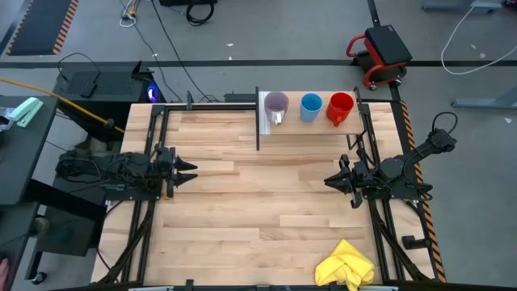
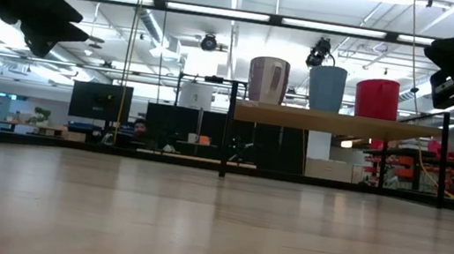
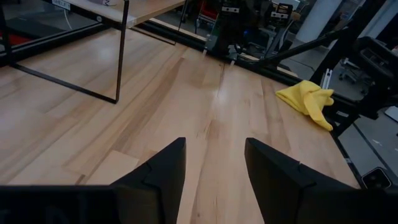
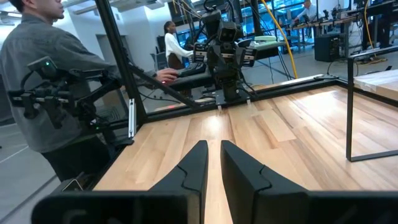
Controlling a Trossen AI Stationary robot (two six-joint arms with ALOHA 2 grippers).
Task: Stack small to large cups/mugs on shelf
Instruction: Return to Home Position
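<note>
The purple mug [image 1: 277,105], the blue cup [image 1: 311,107] and the red mug [image 1: 340,108] stand upright side by side, each on its base, on the raised wooden shelf [image 1: 311,128] at the table's far edge. In the low view the purple mug [image 2: 267,79], blue cup [image 2: 326,87] and red mug [image 2: 376,98] stand on the shelf board [image 2: 335,119]. My left gripper [image 1: 194,170] hovers open and empty over the table's left side. My right gripper [image 1: 328,180] hovers empty over the right side, its fingers nearly together with only a narrow gap [image 4: 213,163].
A yellow cloth [image 1: 346,264] lies crumpled at the table's near right edge and also shows in the left wrist view [image 3: 308,99]. The shelf's black frame legs [image 3: 118,56] stand on the tabletop. People [image 4: 37,81] are beyond the table's left side.
</note>
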